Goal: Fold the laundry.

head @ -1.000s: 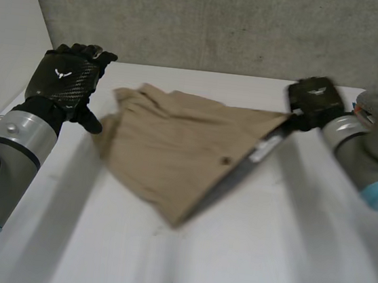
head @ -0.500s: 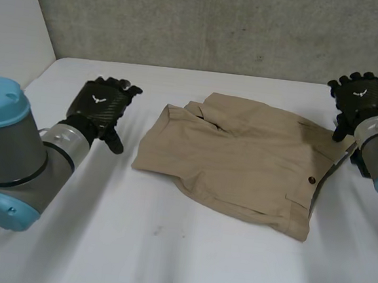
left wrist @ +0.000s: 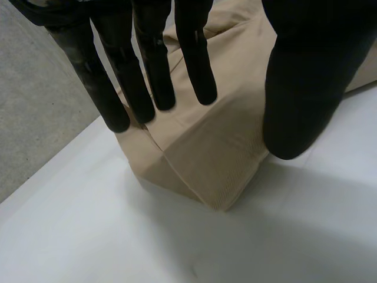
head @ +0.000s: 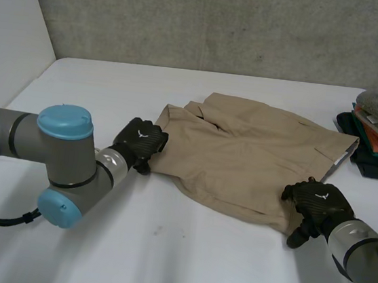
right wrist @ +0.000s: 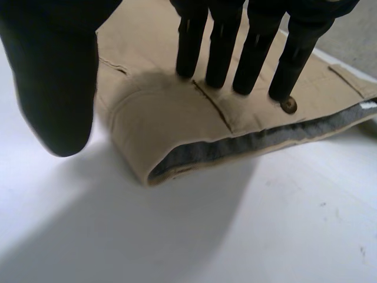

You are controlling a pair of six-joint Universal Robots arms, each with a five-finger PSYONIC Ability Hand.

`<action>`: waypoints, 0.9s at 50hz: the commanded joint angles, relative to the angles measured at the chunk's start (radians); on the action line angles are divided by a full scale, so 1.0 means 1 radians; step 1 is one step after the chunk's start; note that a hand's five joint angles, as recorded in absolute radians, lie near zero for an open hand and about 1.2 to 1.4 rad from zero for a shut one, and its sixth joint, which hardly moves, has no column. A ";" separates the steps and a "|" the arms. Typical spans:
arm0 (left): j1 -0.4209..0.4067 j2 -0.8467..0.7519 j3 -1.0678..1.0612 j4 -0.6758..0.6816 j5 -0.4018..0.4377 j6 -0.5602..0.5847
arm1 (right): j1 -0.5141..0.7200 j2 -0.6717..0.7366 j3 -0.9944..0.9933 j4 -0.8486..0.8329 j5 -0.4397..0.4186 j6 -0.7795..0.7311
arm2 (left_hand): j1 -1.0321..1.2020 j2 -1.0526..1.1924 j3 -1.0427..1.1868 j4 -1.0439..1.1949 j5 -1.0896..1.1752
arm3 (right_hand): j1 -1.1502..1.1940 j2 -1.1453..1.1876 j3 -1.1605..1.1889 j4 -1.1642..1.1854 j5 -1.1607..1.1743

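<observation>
Tan cotton shorts (head: 255,156) lie flat on the white table (head: 182,264). Left hand (head: 139,143) at the shorts' left corner, fingers straight, thumb apart. Right hand (head: 317,205) at their near waistband corner, fingers straight and spread, gripping nothing.

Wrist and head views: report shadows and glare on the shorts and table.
Left wrist view: soft shadow on the table beside the shorts' corner, no glare. Right wrist view: the grey waistband lining looks shaded under the tan edge. Head view: even light, faint shadow along the shorts' near edge.
</observation>
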 commanded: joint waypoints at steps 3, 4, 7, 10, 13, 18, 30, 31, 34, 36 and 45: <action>-0.013 -0.011 0.019 0.002 -0.021 0.003 | -0.006 0.048 0.006 -0.184 0.006 -0.020 | 0.711 0.732 0.742 0.740 0.743 | 0.869 0.875 0.871 0.871 0.875; -0.014 -0.009 0.019 0.000 -0.032 0.003 | -0.006 0.047 -0.002 -0.183 0.007 -0.021 | 0.711 0.732 0.742 0.740 0.743 | 0.869 0.875 0.871 0.871 0.875; -0.035 0.027 0.018 -0.004 -0.081 0.001 | -0.006 0.029 -0.030 -0.172 0.011 -0.039 | 0.711 0.732 0.742 0.740 0.743 | 0.869 0.875 0.871 0.871 0.875; -0.048 0.086 0.009 -0.006 -0.118 0.001 | -0.007 -0.031 -0.059 -0.151 0.014 -0.070 | 0.711 0.732 0.742 0.740 0.743 | 0.869 0.875 0.871 0.871 0.875; -0.049 0.184 -0.005 -0.009 -0.144 0.001 | -0.009 -0.079 -0.077 -0.103 0.015 -0.099 | 0.711 0.732 0.742 0.740 0.743 | 0.869 0.875 0.871 0.871 0.875; -0.054 0.385 -0.066 -0.027 -0.158 0.000 | -0.009 -0.250 -0.149 0.051 0.004 -0.179 | 0.711 0.732 0.742 0.740 0.743 | 0.869 0.875 0.871 0.871 0.875; -0.082 0.828 -0.209 -0.253 -0.161 -0.006 | -0.027 -0.438 -0.372 0.348 -0.098 -0.237 | 0.711 0.732 0.742 0.740 0.743 | 0.869 0.875 0.871 0.871 0.875; -0.085 0.851 -0.221 -0.292 -0.164 -0.008 | -0.035 -0.439 -0.382 0.365 -0.101 -0.237 | 0.711 0.732 0.742 0.740 0.743 | 0.869 0.875 0.871 0.871 0.875; -0.098 0.879 -0.227 -0.364 -0.181 -0.017 | -0.061 -0.444 -0.405 0.411 -0.104 -0.250 | 0.711 0.732 0.742 0.740 0.743 | 0.869 0.875 0.871 0.871 0.875; -0.112 0.887 -0.226 -0.383 -0.199 -0.026 | -0.066 -0.444 -0.410 0.415 -0.104 -0.259 | 0.711 0.732 0.742 0.740 0.743 | 0.869 0.875 0.871 0.871 0.875; -0.143 0.787 -0.212 -0.342 -0.241 -0.019 | -0.067 -0.363 -0.416 0.402 -0.094 -0.283 | 0.711 0.732 0.742 0.740 0.743 | 0.869 0.875 0.871 0.871 0.875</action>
